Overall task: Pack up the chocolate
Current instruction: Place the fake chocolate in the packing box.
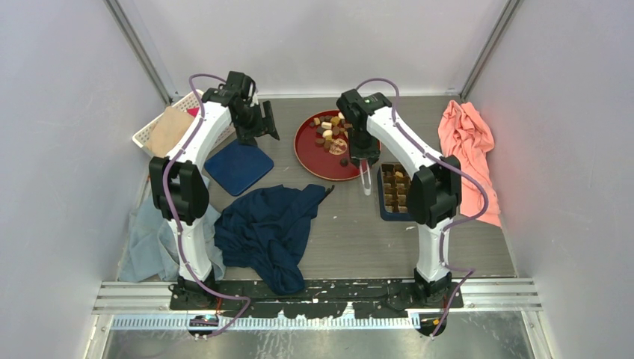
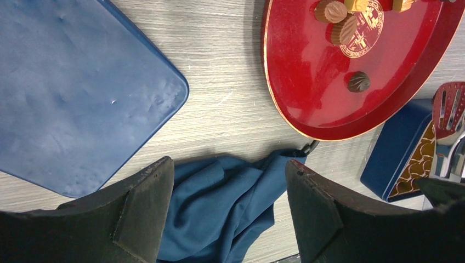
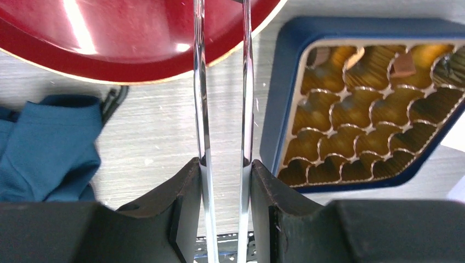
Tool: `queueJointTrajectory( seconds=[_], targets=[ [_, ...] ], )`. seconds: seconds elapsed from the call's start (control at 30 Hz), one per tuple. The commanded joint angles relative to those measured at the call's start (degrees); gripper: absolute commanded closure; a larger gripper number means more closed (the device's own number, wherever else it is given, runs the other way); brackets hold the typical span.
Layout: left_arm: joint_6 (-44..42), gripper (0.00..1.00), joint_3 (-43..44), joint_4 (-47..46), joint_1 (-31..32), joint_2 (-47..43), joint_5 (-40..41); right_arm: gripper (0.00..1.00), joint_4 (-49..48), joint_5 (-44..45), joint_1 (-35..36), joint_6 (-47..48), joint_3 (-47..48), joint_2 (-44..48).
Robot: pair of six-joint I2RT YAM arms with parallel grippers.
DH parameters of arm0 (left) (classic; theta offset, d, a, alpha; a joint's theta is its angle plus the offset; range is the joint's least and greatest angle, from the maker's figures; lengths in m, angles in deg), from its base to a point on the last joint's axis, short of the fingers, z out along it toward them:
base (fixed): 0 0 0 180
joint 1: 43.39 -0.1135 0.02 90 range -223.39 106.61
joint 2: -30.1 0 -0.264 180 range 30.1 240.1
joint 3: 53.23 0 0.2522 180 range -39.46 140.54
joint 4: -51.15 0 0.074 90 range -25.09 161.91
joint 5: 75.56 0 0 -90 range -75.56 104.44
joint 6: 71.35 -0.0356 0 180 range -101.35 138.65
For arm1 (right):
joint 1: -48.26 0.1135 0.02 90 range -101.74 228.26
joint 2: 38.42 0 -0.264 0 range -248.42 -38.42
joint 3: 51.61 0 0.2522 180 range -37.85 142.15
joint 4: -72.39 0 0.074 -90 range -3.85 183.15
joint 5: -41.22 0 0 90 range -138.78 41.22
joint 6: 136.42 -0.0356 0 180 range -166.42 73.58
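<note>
Tongs of bright metal sit clamped between the fingers of the right gripper, their two thin arms squeezed close and nearly parallel. In the right wrist view they run out over bare table, in the gap between the red tray and the navy box; their tips lie beyond the frame. The box's gold liner, with its scalloped cells, is mostly unfilled at this end, with one brown piece of chocolate in a cell near the far rim.

The left gripper hangs with its jaws spread wide and nothing between them, above the edge of a navy cloth. A flat blue lid lies on the table just beyond it to the left, and the tray lies ahead to the right.

From overhead, most of the chocolate is heaped on the far half of the tray, dark, tan and cream pieces together, with one dark piece apart near the tray's near rim. More pieces fill several cells of the box, which stands just right of the tray. The cloth is crumpled at the table's middle, between the two arms. A pink cloth lies along the right side, a white basket sits at the far left corner, and a grey cloth lies by the left arm's base.
</note>
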Motion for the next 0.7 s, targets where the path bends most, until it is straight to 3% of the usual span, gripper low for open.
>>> queueJointTrajectory(
  seconds=[0.0,0.17,0.67],
  targets=[
    [0.33,0.25,1.31,-1.8,-0.38,-0.4,-0.75,0.97,-0.08,5.74,-0.37,-2.86,-4.12,9.0],
    [0.91,0.25,1.24,-1.95,-0.38,-0.23,-1.05,0.97,-1.61,11.08,-0.49,-5.97,-16.07,16.98],
    [4.05,0.25,2.23,-3.18,-0.29,1.86,-4.05,0.97,-6.6,5.57,-0.42,-10.42,-36.48,30.01]
  ],
)
